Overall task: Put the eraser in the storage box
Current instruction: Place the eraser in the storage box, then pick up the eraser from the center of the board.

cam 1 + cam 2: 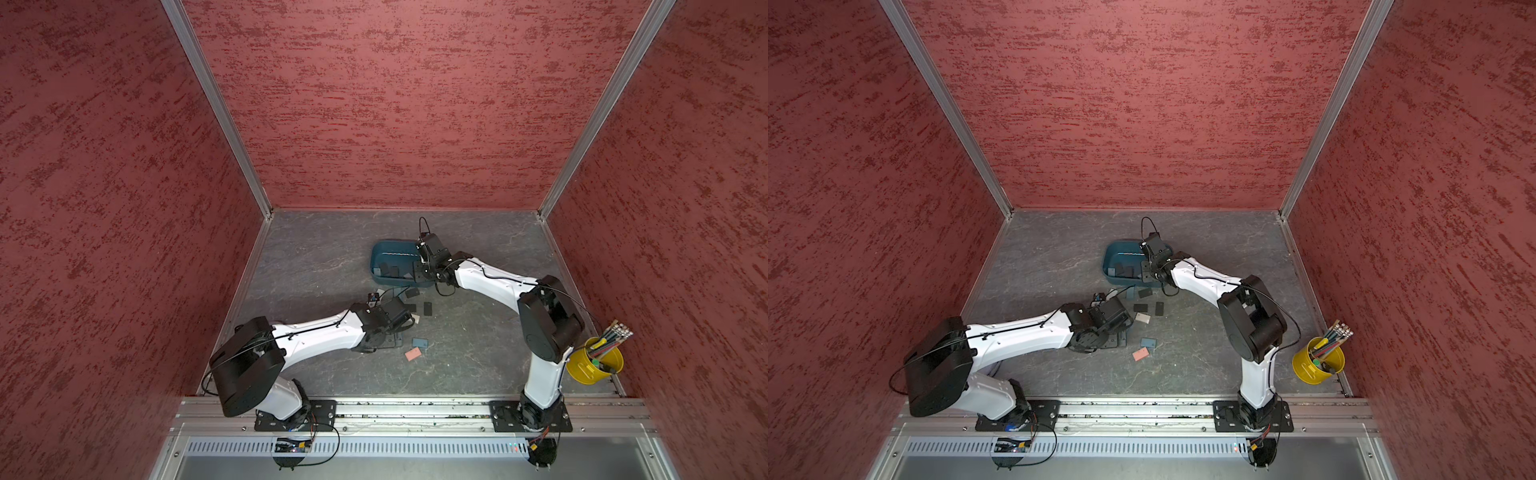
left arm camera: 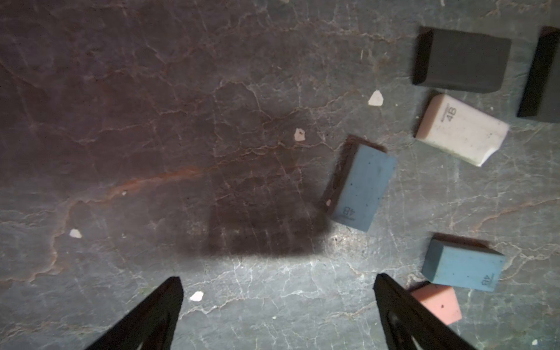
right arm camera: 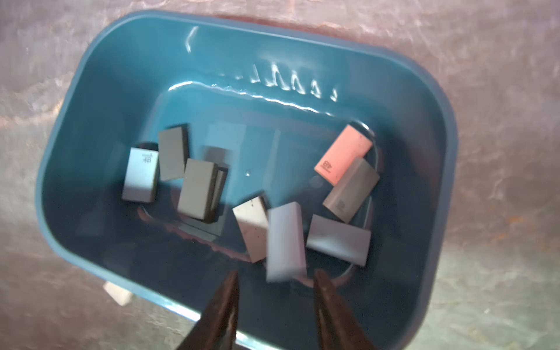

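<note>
right hand (image 3: pixel 275 274), jaws parted, hangs over storage box (image 3: pixel 91 91), pale eraser (image 3: pixel 285 242) just beyond it.

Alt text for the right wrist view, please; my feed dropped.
The right end effector stands open over the teal storage box, a blurred pale eraser just past its tips, ungripped. The box holds about eight more, mostly grey or pale, plus a pink eraser. A stray eraser lies outside the box.

In both top views the storage box (image 1: pixel 390 249) (image 1: pixel 1121 249) stood on the counter (image 1: pixel 316 257) at frame centre, with erasers (image 3: pixel 198 188) inside. Just below it lay loose erasers (image 1: pixel 420 343). A pencil pot (image 1: pixel 594 368) stood at lower right.
</note>
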`<action>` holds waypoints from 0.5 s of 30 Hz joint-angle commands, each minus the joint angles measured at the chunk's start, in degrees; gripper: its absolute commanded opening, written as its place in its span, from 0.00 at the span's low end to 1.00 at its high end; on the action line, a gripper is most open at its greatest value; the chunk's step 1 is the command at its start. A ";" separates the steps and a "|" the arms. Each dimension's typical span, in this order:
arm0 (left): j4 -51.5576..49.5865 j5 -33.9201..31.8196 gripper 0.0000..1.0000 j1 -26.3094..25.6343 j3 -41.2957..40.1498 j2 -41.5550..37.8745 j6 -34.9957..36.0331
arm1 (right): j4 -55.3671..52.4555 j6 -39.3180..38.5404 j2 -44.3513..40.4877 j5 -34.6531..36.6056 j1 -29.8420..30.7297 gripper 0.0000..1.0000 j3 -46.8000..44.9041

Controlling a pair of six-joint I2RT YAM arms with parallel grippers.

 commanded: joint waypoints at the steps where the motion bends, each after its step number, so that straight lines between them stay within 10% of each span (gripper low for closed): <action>1: 1.60 -0.17 0.98 -0.31 1.12 1.28 1.04 | 0.71 -0.17 -1.28 -0.92 -0.16 0.58 0.97; 15: 1.95 0.11 0.92 -0.32 6.47 8.28 5.22 | 5.55 3.64 -17.29 0.35 -0.17 0.93 -12.29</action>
